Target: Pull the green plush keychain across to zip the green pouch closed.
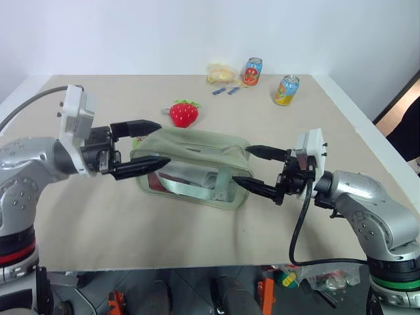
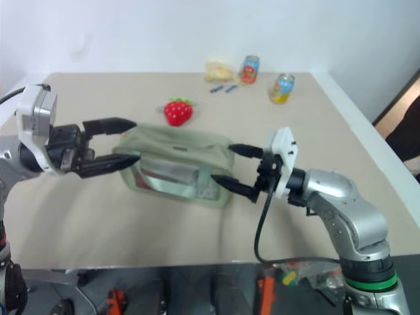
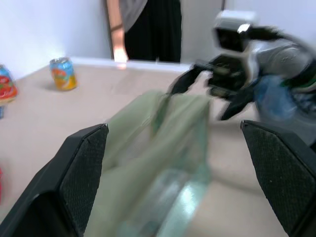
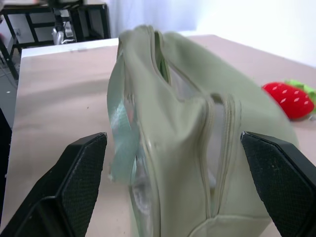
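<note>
The green pouch (image 1: 193, 164) lies on its side in the middle of the tan table (image 1: 98, 216), its clear panel and green strap facing me. My left gripper (image 1: 164, 143) is open at the pouch's left end, one finger above it and one in front, gripping nothing. A small lime-green bit under the upper left finger looks like the green plush keychain (image 1: 136, 140). My right gripper (image 1: 241, 164) is open around the pouch's right end, where the zip (image 4: 228, 138) runs along the top. Its black pads (image 4: 81, 173) stand clear of the fabric.
A red strawberry plush (image 1: 184, 113) sits just behind the pouch. Two drink cans (image 1: 252, 71) (image 1: 287, 90), a yellow packet (image 1: 221, 73) and small blue items (image 1: 226, 91) stand at the far edge. A person (image 3: 143, 29) stands beyond the table's right side.
</note>
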